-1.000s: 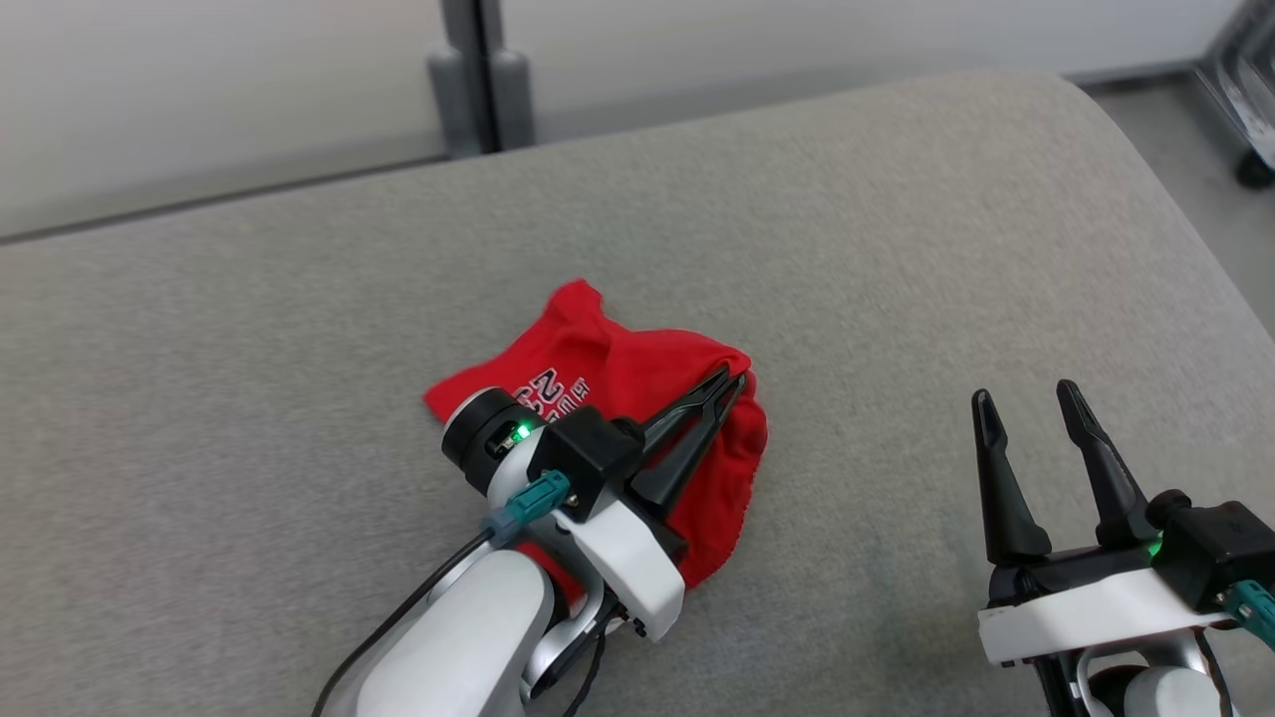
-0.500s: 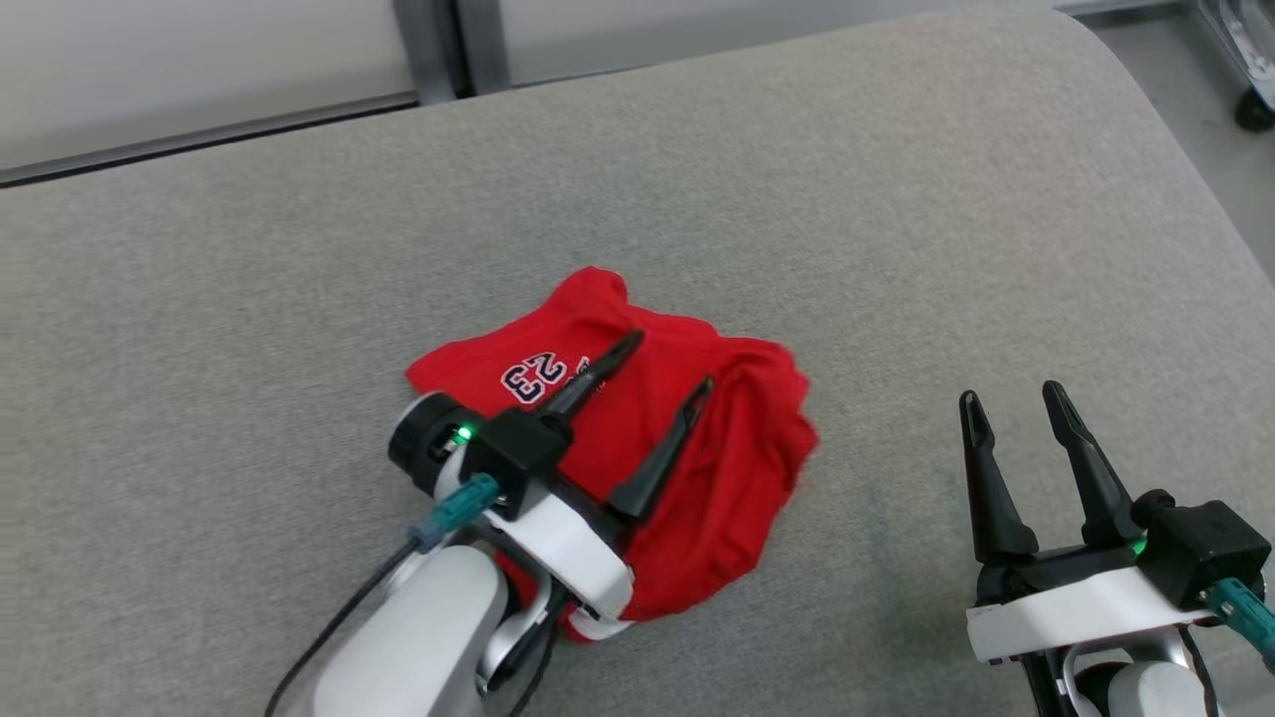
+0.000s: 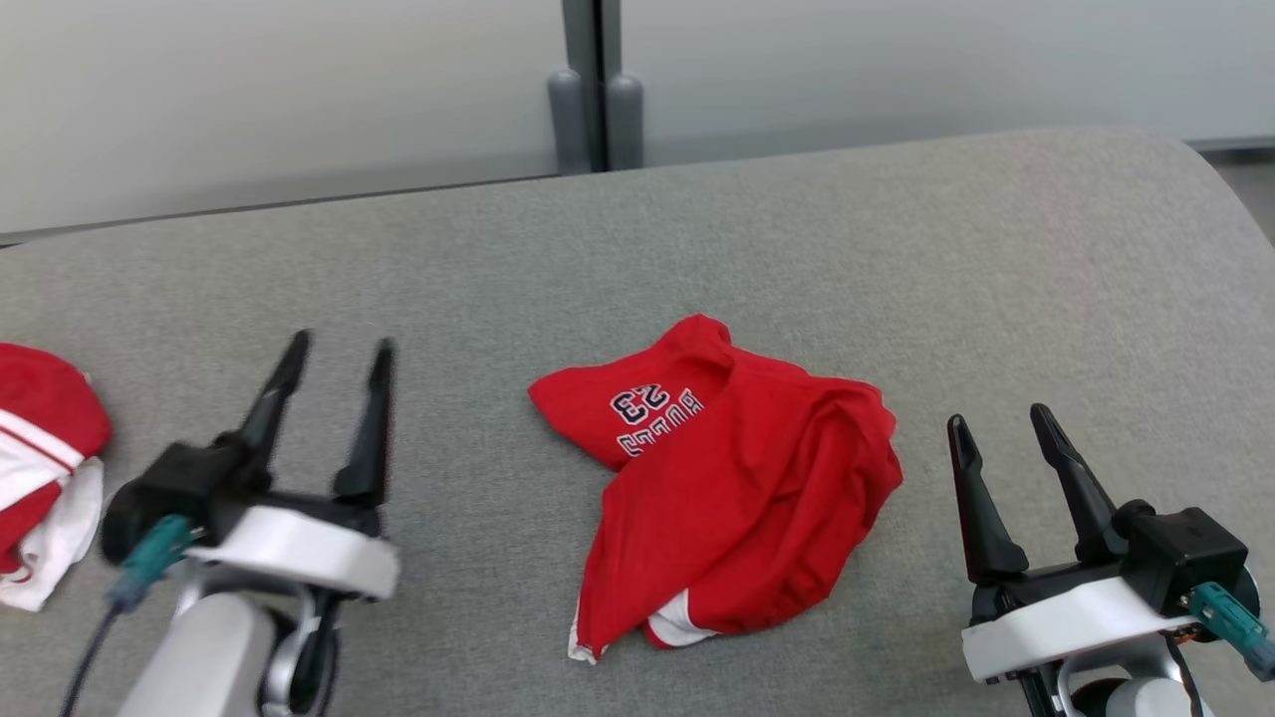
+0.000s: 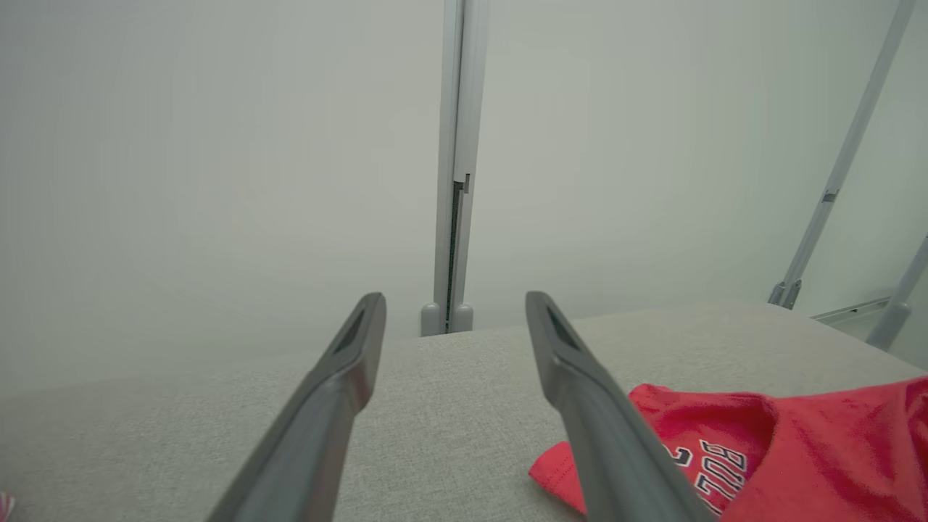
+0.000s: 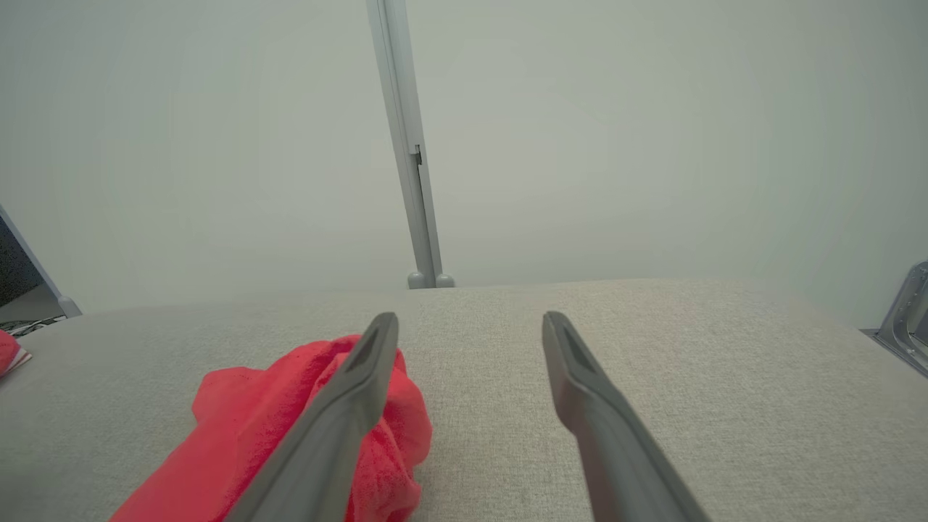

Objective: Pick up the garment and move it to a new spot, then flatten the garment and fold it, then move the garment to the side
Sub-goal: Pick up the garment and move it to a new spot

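Head view: crumpled red jersey [image 3: 737, 488] on grey fabric-covered desk [image 3: 896, 249], about mid-frame. Navy-white print with "23" on its far-left part, reading upside down. White trim at near edge. Left gripper [image 3: 341, 344] at lower left, a bit blurred, jaws apart and empty, well to the left of the jersey, bare desk between. Right gripper [image 3: 997, 414] at lower right, jaws apart and empty, just right of the jersey's right edge, not touching. Second red-and-white garment [image 3: 40, 468] at far left edge, left of the left gripper. Grey post [image 3: 598, 110] against pale wall behind the desk.

Left wrist view: jaws apart, nothing between them but desk and post. Jersey at lower right, beyond and right of the right-hand finger, print partly hidden behind it.

Right wrist view: jaws apart, bare desk in the gap. Jersey at lower left, bunched, overlapped by the left-hand finger; contact impossible to tell. Scrap of red-and-white cloth at far left edge.
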Tool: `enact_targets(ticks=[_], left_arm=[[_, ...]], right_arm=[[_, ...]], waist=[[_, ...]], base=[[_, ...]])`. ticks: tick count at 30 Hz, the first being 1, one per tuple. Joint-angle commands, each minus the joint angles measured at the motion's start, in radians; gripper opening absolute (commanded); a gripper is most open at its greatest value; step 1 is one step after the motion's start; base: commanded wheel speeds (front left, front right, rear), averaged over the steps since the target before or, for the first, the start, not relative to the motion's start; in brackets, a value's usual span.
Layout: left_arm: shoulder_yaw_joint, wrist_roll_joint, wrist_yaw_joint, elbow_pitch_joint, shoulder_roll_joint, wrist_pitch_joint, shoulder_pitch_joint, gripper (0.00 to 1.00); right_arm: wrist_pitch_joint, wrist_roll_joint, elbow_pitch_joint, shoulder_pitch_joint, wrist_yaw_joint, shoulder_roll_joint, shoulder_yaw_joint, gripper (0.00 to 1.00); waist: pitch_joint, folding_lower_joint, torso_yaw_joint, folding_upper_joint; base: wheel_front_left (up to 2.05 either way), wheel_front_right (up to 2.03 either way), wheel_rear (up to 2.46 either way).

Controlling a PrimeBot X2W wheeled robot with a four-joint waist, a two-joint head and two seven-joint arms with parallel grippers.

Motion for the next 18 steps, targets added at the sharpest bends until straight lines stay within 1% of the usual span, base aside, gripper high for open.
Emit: enact_targets(ticks=[1,6,11,18], left_arm=[[0.028,-0.012,0.007,-0.008,0.018,-0.004,0.028,1.0],[0.092,-0.031,-0.009,-0.03,0.066,-0.003,0.122,1.0],[0.084,-0.031,-0.008,-0.059,0.076,0.002,0.186,1.0],[0.058,-0.025,0.019,-0.1,0.075,0.029,0.27,1.0]], right_arm=[[0.004,-0.009,-0.005,0.011,0.0,-0.001,0.0,1.0],[0.023,-0.011,-0.015,0.032,0.0,-0.001,-0.008,1.0],[0.041,-0.02,-0.025,0.054,0.0,-0.002,-0.01,1.0],[0.069,-0.013,-0.039,0.101,0.0,-0.013,-0.007,1.0]], waist=[[-0.03,0.0,0.029,0.0],[-0.066,0.0,0.055,0.0],[-0.097,0.0,0.058,0.0],[-0.153,0.0,0.052,0.0]], base=[[0.0,0.0,0.0],[0.0,0.0,0.0],[0.0,0.0,0.0],[0.0,0.0,0.0]])
